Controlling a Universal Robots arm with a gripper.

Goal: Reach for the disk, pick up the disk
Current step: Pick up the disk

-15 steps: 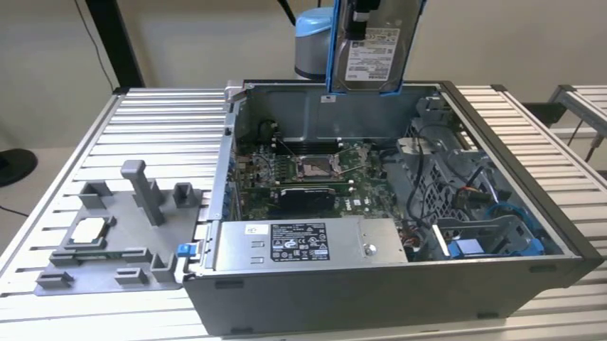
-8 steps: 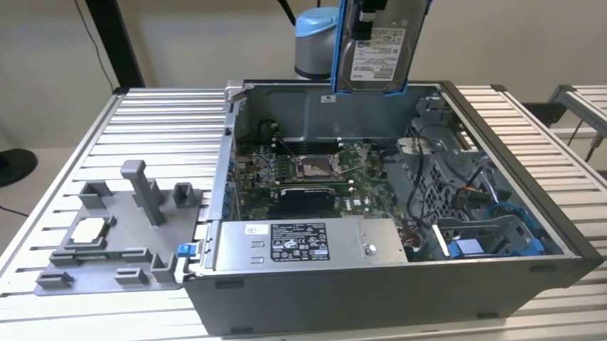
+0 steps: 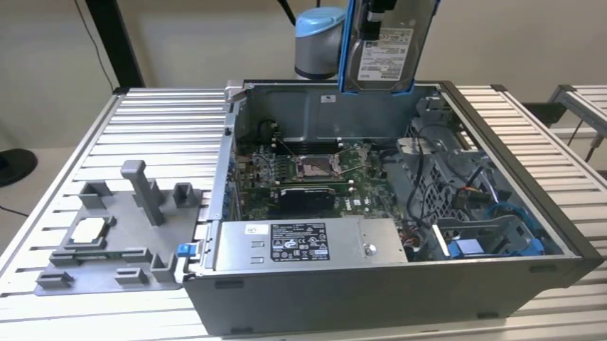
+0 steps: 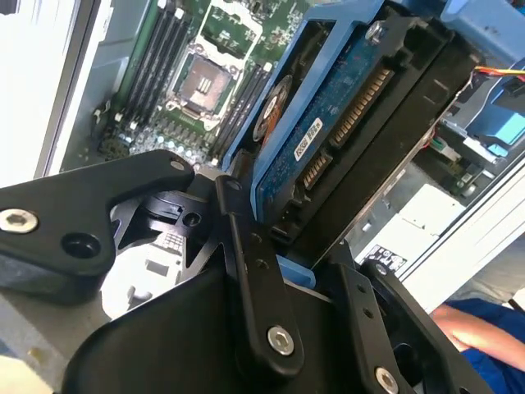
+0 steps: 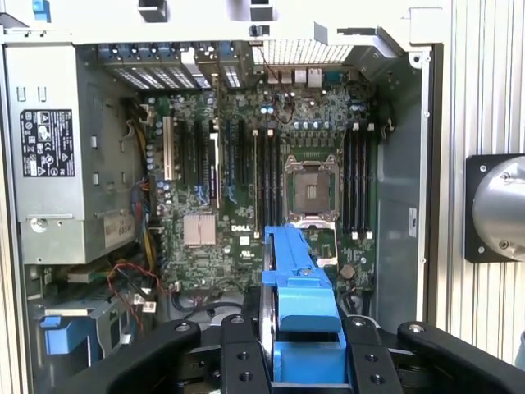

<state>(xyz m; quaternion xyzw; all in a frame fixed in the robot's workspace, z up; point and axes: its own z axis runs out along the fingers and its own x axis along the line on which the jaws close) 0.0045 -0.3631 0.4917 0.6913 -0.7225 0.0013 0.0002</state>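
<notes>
Hanging clear above the open case (image 3: 493,234), the disk (image 3: 384,53) sits upright at the top of the exterior view, label facing the camera, blue bracket (image 3: 349,50) round its edges, long axis running vertical. Nothing under it touches it; it is well above the motherboard (image 3: 303,170). Gripper (image 4: 283,246) is pinched on the disk: in the second wrist view the black fingers (image 4: 246,271) close on the lower end of the drive, one each side, with its blue circuit-board face (image 4: 328,123) and connector edge turned to the camera. First wrist view looks straight down the disk's thin edge (image 5: 299,283), bracket between the two finger linkages, so the disk extends directly out from the hand along the tool axis, toward the board below. Judged from this, the pick looks done and the disk lifted out. Inside the case: empty CPU socket (image 5: 312,189), RAM slots beside it, grey power supply (image 3: 294,245) with black label along the near wall, blue drive-bay parts (image 3: 474,245) at the exterior view's right. Grey fixture tray (image 3: 114,241) with a small chip (image 3: 90,229) lies on the slatted table (image 3: 161,121), at the exterior view's left of the case, well apart from the disk. Blue sleeve (image 4: 484,353) of a person shows at one corner of the second wrist view.
</notes>
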